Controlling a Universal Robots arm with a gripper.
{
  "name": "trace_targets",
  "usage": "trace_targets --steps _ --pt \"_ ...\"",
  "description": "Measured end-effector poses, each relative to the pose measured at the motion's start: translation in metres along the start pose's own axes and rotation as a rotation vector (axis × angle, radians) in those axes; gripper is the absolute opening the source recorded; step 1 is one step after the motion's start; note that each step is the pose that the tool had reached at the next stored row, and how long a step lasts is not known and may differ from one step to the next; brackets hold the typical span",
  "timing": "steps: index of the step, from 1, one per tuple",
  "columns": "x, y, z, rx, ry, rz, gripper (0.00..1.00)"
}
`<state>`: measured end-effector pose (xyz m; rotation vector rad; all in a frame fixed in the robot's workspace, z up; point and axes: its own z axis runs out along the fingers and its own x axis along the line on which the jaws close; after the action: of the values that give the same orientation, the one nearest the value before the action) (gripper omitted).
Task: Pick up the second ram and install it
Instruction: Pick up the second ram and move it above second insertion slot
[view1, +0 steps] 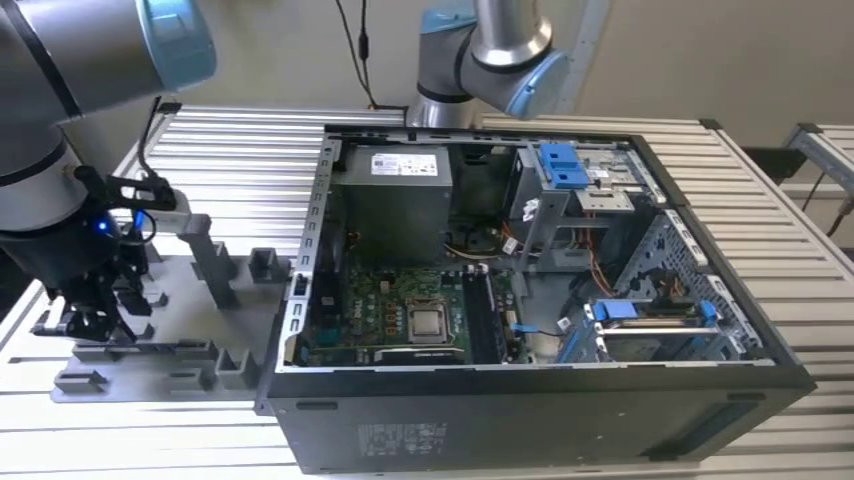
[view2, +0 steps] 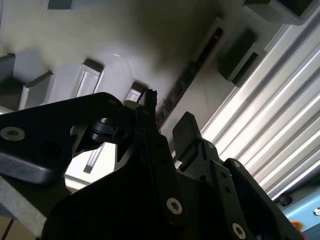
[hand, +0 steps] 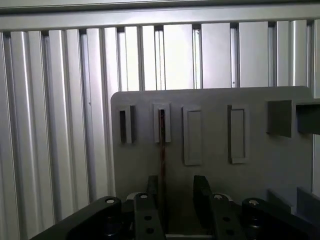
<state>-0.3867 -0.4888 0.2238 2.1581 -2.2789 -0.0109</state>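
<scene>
Thin dark blue-green memory stick, edge-up in grey plastic tray, long axis level, passes between black gripper's 2 spread, unclenched fingers.

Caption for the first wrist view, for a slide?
Open gripper straddling the second ram, which stands on edge in the grey tray.

High exterior view overlooks the ribbed metal desk; both wrist views closely face its flat grey plastic tray past the black claw.

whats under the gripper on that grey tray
The second ram, standing on edge in a slot of the grey tray, sits below the open gripper. The gripper covers its near end.
</scene>
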Motion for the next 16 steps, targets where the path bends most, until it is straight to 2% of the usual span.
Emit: trace_targets --steps 16 --pt "0.0022 0.0029 0.0226 0.0025 0.0067 0.0 0.42"
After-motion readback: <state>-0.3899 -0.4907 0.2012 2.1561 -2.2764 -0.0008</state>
